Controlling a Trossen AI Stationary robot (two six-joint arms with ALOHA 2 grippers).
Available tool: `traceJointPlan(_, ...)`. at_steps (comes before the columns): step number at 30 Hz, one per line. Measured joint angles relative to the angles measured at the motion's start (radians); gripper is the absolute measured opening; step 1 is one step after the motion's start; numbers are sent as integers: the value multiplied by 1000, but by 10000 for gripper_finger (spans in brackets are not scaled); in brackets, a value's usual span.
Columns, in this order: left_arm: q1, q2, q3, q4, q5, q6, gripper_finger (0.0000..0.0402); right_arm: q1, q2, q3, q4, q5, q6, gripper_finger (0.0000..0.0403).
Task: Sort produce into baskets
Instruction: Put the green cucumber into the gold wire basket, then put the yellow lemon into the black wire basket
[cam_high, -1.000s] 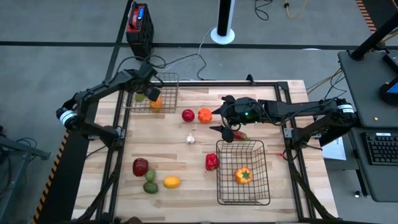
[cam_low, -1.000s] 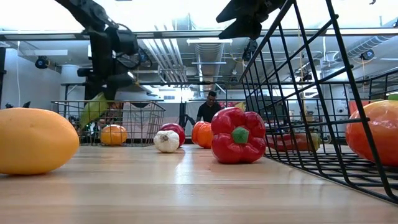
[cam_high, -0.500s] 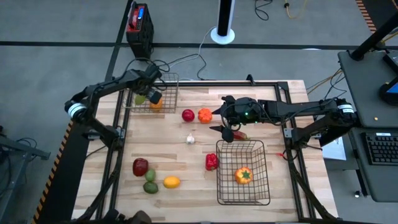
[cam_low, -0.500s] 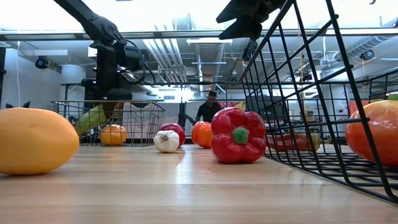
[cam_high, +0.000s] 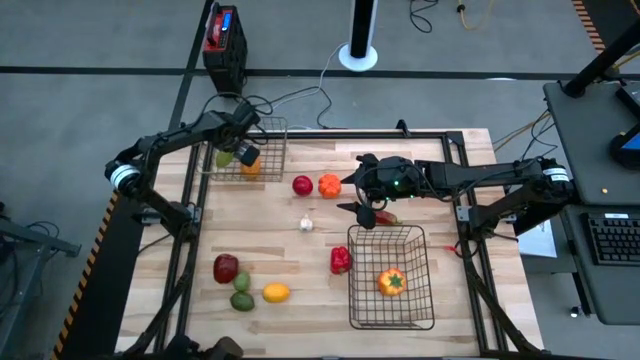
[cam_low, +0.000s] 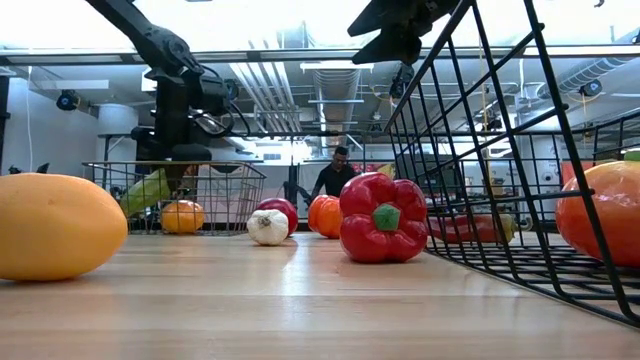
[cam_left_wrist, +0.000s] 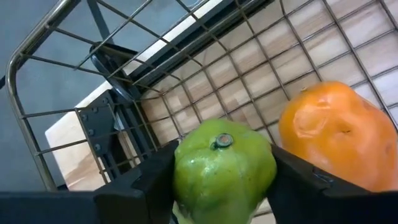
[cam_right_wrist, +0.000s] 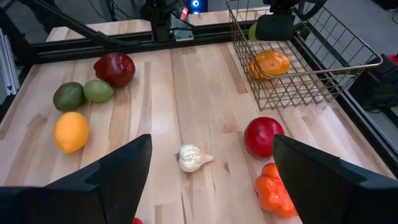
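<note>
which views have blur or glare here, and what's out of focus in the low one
Low view: the near yellow fruit and the basket wire are soft, the ceiling lights glare white. Left wrist view: the green fruit sits in the lower middle of the frame, with small highlights. High view: evenly lit, soft shadows on the table.

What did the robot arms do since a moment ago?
The left gripper, with the green fruit between its fingers, lowered a little into the small basket beside the orange fruit. The right gripper stayed open near the large basket; nothing on the table moved.
</note>
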Motion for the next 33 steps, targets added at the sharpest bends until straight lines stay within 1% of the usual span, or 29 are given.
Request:
traceJointPlan(5, 0, 0, 0, 1, -1, -1, 217, 0, 0, 0, -4, 0, 0, 334)
traceJointPlan(9, 0, 0, 0, 4, -1, -1, 226, 0, 0, -1, -5, 0, 0, 336)
traceJointPlan(24, 0, -5, 0, 18, -2, 33, 229, 0, 0, -2, -26, -2, 37, 336)
traceJointPlan(28, -17, -30, 0, 54, -11, 49, 229, 0, 0, -2, -26, -1, 41, 338)
traceJointPlan(33, -68, -88, 0, 60, -11, 49, 229, 0, 0, -2, -26, 1, 42, 333)
